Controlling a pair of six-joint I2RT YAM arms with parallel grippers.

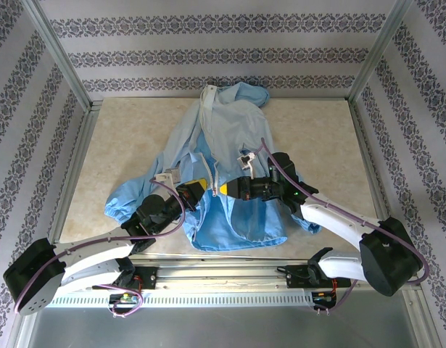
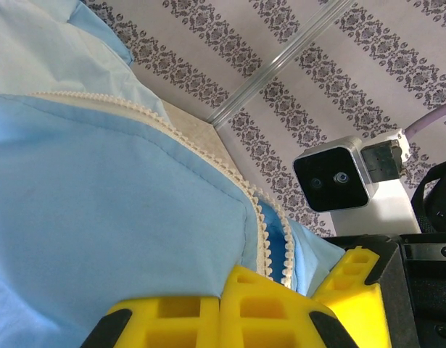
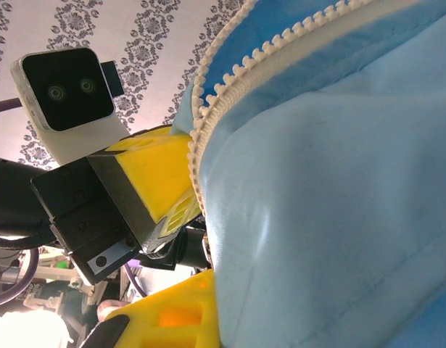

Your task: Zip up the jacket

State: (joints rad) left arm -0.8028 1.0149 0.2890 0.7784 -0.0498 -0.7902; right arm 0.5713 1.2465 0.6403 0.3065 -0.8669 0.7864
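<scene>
We see the jacket (image 1: 233,138) spread flat on the desk (image 1: 317,145), hood at the far side and hem toward the arm bases. The left gripper (image 1: 197,190) and right gripper (image 1: 226,188) meet at mid-front, on the zipper line. The left fingers (image 2: 259,297) are pressed together at the fabric's toothed edge; we cannot tell whether cloth is caught between them. The right fingers (image 3: 179,312) are clamped on the jacket's front panel, which drapes over them. From both wrists the zipper teeth (image 2: 208,156) run as separate, unjoined rows (converging only close to the fingers). We judge the closing barely begun, with nearly the whole length up to the collar left.
</scene>
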